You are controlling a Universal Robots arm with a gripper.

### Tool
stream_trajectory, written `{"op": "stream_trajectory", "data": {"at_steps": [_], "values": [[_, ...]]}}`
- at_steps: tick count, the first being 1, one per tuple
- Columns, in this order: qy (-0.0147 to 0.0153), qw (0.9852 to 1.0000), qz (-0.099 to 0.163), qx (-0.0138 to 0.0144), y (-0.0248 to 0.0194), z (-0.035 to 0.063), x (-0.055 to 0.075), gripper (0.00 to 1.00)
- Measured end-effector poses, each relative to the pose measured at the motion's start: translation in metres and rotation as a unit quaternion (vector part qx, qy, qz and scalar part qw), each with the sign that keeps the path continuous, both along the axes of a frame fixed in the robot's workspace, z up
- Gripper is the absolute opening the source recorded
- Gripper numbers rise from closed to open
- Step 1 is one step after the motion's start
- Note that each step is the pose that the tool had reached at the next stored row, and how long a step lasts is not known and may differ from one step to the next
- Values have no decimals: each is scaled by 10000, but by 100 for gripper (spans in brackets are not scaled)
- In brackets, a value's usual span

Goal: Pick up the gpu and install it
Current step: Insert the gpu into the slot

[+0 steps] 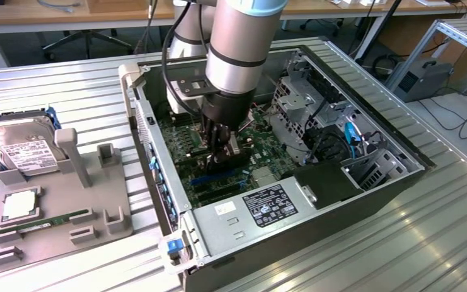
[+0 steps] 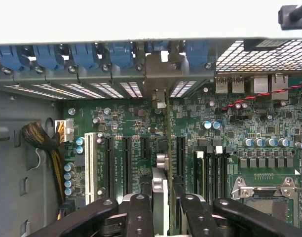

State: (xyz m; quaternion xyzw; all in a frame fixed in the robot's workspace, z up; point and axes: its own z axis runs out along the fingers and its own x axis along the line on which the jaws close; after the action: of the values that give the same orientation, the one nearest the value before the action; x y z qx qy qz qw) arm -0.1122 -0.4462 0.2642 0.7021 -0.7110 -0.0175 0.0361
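Hand [image 2: 161, 207] clenched on gpu [image 2: 161, 148] above motherboard [image 2: 240, 128]; misaligned edge could miss slot [image 2: 163, 143], jam bracket.

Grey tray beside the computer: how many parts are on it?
3: hard drive upright at the far end, square silver chip flat in the middle, green memory stick nearest the camera. None look hidden.
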Motion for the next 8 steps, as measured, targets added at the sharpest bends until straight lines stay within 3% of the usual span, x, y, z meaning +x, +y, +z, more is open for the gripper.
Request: {"op": "stream_trajectory", "data": {"at_steps": [8], "values": [[0, 10000, 1, -1, 6, 0, 0, 27]]}}
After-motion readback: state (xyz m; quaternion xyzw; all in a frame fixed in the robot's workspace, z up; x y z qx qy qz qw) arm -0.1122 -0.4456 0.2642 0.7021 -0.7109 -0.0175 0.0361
